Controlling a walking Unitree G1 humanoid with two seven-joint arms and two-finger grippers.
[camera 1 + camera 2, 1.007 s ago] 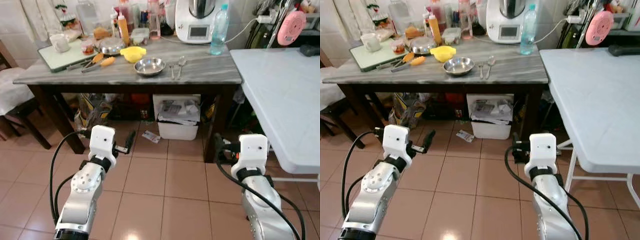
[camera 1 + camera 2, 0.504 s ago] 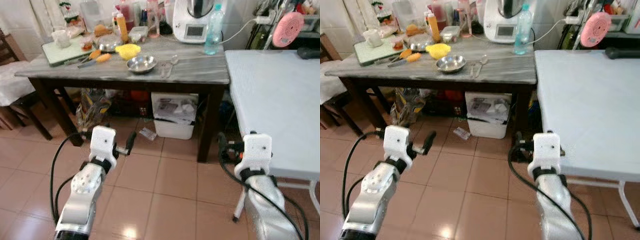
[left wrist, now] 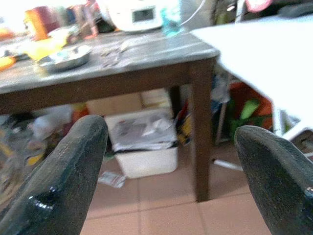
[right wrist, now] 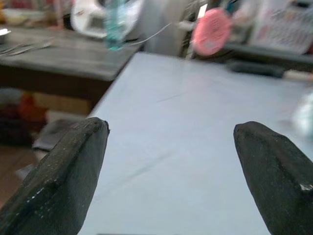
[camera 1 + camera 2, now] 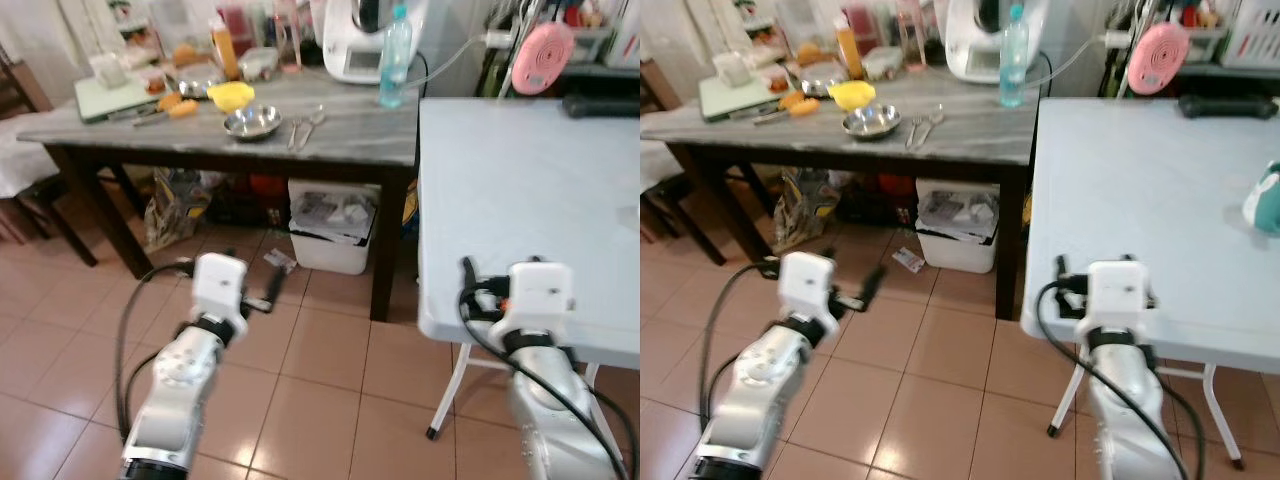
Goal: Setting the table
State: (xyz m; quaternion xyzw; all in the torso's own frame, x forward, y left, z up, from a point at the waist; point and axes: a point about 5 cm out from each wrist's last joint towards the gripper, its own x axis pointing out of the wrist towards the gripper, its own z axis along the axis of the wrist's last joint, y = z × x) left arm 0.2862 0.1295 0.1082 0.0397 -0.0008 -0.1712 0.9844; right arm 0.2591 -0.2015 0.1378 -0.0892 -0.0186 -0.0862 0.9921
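Left eye view: cam has swung right vs a sec ago, so the pale blue folding table [image 5: 530, 190] is now up close. Steel bowl [image 5: 252, 123] & spoons [image 5: 303, 127] sit far off on the grey marble-top table [image 5: 340, 140]. Left claw [image 3: 166, 176] & right claw [image 4: 171, 166] wide, holding nothing. No setting done yet.

A grey-veined marble top [image 5: 340, 125] is carried on dark brown legs. A silver steel bowl [image 5: 252, 123], a yellow bowl [image 5: 231, 95] and a clear blue-capped bottle [image 5: 394, 57] are seen on it. The folding table [image 5: 530, 190] is coloured pale blue-white. Terracotta floor tiles [image 5: 330, 350] are laid below. A pink round object [image 5: 540, 57] is hung behind.
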